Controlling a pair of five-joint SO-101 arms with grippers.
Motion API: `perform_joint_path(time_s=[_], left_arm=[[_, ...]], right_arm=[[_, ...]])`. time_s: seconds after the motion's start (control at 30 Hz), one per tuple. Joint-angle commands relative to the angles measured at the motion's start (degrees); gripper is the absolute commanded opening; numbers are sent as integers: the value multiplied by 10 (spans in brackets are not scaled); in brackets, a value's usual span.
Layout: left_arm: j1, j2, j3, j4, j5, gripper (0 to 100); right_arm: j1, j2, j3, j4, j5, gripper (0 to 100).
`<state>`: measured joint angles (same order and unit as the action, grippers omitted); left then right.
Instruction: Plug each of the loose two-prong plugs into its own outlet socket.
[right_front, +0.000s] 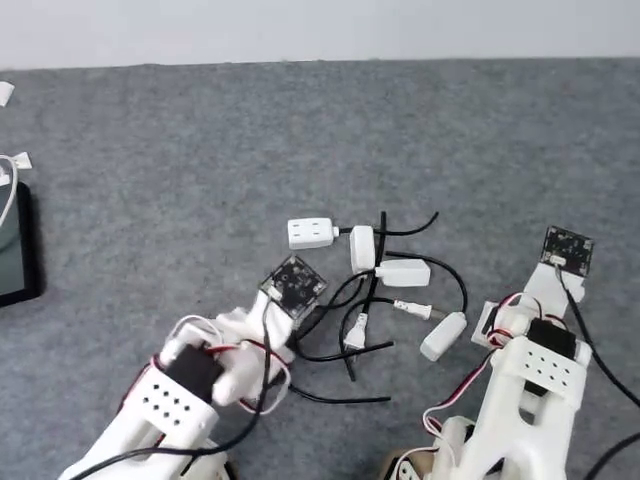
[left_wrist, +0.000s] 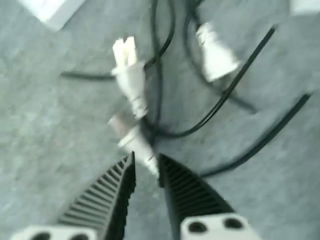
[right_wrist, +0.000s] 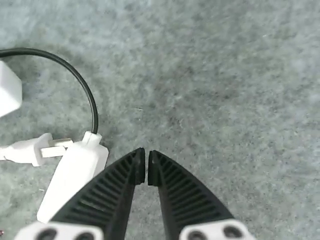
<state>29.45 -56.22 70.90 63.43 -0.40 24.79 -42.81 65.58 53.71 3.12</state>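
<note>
At the near edge of the cord tangle (right_front: 365, 300), left gripper (left_wrist: 146, 165) with jaws just opening above the tail of a white plug (left_wrist: 129, 75), prongs aimed away. Off the tangle's other side, right gripper (right_wrist: 146, 167) pinched together, empty, with an outlet socket (right_wrist: 75, 175) and second plug (right_wrist: 27, 150) lying between it and the tangle.

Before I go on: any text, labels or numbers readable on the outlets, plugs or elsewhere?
None can be read. The white plastic outlet blocks and each white two-prong plug show no legible print; any marks on the black square circuit boards are too small to tell.
</note>
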Motion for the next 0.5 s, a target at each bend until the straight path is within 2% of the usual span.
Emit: perform_joint_path(time_s=[0.0, 0.07, 0.3, 0.47], left_arm=[[23, -1, -28, -28, 90, 151], [24, -1, -13, -31, 91, 178], [1, 3, 18, -33, 92, 176], [-5, 113, 7, -80, 92, 175]], right_arm=[[6, -16, -3, -11, -6, 16], [4, -16, -3, -11, -7, 16], [4, -16, -3, -10, -7, 16], [4, -16, -3, -7, -6, 16]])
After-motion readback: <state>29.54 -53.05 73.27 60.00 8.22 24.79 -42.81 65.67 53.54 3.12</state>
